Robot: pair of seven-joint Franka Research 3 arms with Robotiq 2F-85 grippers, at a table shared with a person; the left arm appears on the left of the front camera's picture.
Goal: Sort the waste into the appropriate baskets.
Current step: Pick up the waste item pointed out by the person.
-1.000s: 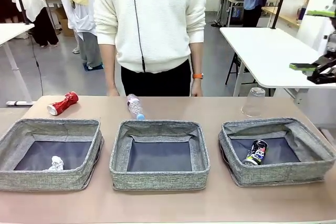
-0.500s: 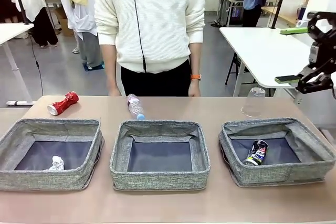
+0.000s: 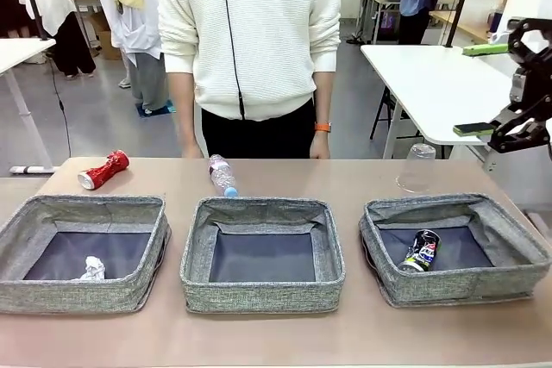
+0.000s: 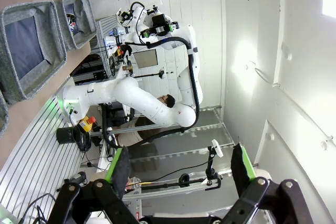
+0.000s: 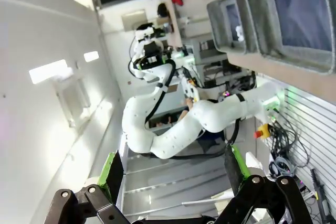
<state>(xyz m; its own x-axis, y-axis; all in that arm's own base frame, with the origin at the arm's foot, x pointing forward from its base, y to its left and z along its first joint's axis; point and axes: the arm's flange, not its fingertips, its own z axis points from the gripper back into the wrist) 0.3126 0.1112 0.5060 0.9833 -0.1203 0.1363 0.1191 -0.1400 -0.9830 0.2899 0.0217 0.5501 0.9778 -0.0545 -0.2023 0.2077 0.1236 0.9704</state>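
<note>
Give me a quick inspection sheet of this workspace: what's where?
surface: brown table, no spills seen.
job's things: paper ball in the left basket; middle basket empty; printed can in the right basket; red can, bottle and cup on the table behind the baskets.
clutter: nothing seen.
grippers: left gripper open, empty; right gripper open, empty, high at the right edge.
cables: black cord down the person's sweater.
surroundings: person at the far side; white table beyond.
</note>
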